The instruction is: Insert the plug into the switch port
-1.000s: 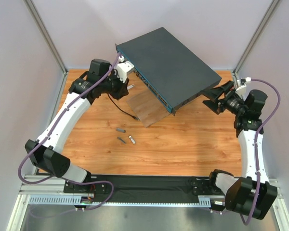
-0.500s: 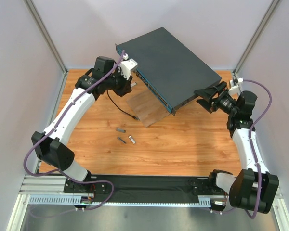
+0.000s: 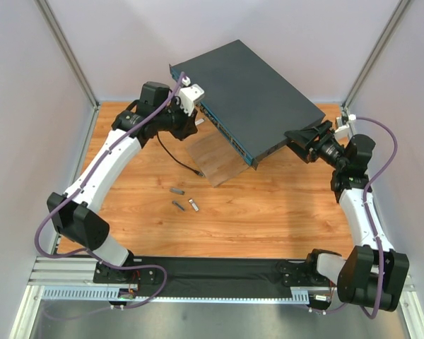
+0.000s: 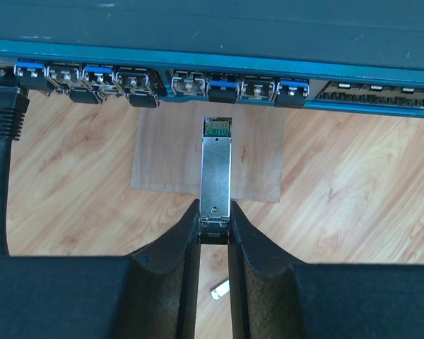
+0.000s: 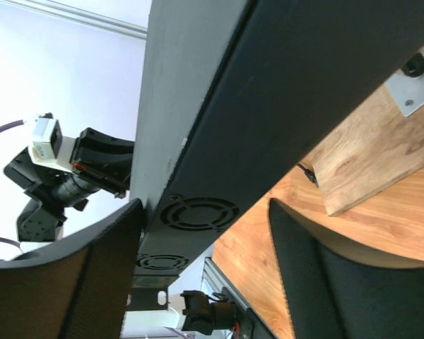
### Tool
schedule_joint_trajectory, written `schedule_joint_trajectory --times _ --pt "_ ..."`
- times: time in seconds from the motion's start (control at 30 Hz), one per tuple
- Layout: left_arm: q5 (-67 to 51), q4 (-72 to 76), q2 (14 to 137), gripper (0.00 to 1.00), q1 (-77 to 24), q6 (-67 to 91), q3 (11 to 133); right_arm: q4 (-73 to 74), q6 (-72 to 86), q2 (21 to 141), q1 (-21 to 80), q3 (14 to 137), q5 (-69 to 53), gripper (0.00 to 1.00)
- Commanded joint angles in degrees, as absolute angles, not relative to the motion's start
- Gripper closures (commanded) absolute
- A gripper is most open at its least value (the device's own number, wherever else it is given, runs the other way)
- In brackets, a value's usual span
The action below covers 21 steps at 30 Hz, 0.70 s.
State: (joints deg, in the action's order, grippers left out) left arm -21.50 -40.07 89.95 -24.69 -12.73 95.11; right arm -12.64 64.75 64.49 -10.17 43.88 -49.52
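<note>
The switch (image 3: 247, 92) is a flat dark grey box held tilted well above a wooden board, with a teal front edge (image 4: 198, 67) that carries a row of small ports. In the left wrist view my left gripper (image 4: 215, 212) is shut on the rear end of the plug (image 4: 216, 166), a slim metal module. The plug's tip points at the port row and stops a short way below it, apart from it. My right gripper (image 5: 205, 205) is open and straddles the switch's side wall with the round fan vents (image 5: 198, 212). One finger (image 5: 92, 261) lies against the switch, the other (image 5: 318, 261) stands off.
A pale wooden board (image 3: 212, 159) lies under the switch's front. A black cable (image 4: 1, 162) is plugged into the leftmost port. Three small loose modules (image 3: 184, 200) lie on the table in front of the board. Enclosure walls stand close on both sides.
My right arm has moved in to the switch's right corner and its jaws have narrowed around the edge. My left gripper with the plug has shifted right, closer to the front edge.
</note>
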Motion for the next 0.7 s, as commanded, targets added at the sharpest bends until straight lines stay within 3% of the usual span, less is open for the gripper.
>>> schedule_joint_trajectory --times 0.0,0.3,0.6,0.67 --pt "-21.5 -37.2 90.7 1.0 -25.3 -11.5 97.2 -14.9 65.2 64.8 -9.9 43.9 -48.3 0.31" --pt "-20.2 -37.0 92.5 1.0 -25.4 -12.1 99.1 -14.0 65.3 65.1 -9.9 45.0 -48.4 0.6" --pt "-20.4 -37.7 91.7 1.0 -25.3 -12.4 99.9 -12.3 64.5 66.2 -9.9 46.8 -49.0 1.0" --pt "-20.5 -37.6 91.2 1.0 -25.4 -12.3 99.8 -11.6 64.2 66.1 -9.9 47.1 -49.0 1.0"
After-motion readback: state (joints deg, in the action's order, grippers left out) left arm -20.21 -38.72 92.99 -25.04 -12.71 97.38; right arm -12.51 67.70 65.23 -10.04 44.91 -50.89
